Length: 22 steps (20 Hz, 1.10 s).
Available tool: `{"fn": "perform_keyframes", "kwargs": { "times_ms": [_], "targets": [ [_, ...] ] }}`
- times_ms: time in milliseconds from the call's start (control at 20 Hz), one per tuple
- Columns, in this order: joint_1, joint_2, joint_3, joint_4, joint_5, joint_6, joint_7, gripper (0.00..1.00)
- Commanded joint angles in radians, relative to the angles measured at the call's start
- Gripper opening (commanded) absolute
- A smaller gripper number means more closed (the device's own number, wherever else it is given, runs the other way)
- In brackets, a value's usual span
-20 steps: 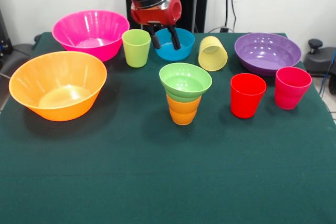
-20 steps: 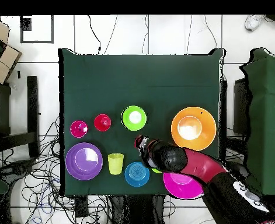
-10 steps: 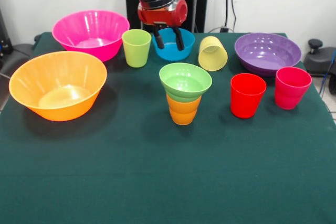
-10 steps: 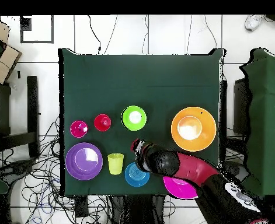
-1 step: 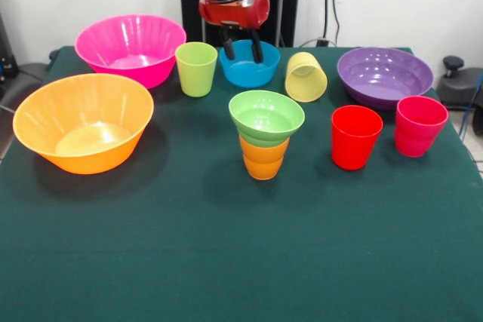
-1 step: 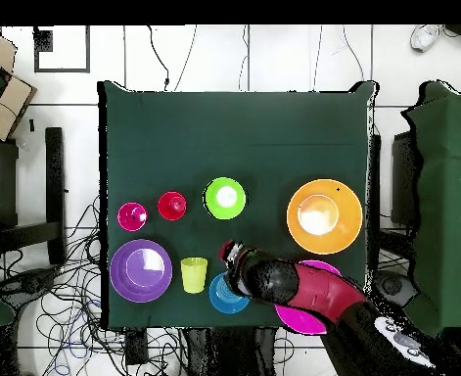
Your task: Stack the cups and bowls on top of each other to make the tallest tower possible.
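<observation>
A small light green bowl (image 5: 266, 117) sits upright on the orange ribbed cup (image 5: 263, 160) at mid table; from overhead the green bowl (image 6: 224, 198) hides the cup. Behind them is the small blue bowl (image 5: 247, 73) (image 6: 224, 296). My gripper (image 5: 241, 52) (image 6: 232, 259) hangs over it, open and holding nothing, its two black fingers (image 5: 226, 49) apart at the bowl's rim. The lime green cup (image 5: 196, 68) stands left of the blue bowl. The pale yellow cup (image 5: 306, 77) lies on its side to the bowl's right.
A large pink bowl (image 5: 130, 47) and a large orange bowl (image 5: 83, 120) fill the left side. The purple bowl (image 5: 385, 75), red cup (image 5: 355, 136) and pink-red cup (image 5: 419, 126) stand at the right. In the overhead view the arm covers much of the pink bowl (image 6: 295, 318).
The gripper has drawn back toward the robot's side at the same height, staying open above the blue bowl. No cup or bowl has moved.
</observation>
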Motion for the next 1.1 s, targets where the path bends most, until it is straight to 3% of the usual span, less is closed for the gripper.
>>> {"fn": "perform_keyframes", "kwargs": {
  "times_ms": [50,1100],
  "targets": [
    [0.038,0.018,-0.032,0.053,0.053,-0.103,0.212,1.00],
    [0.083,0.055,-0.050,0.048,0.060,-0.158,0.263,1.00]
  ]
}}
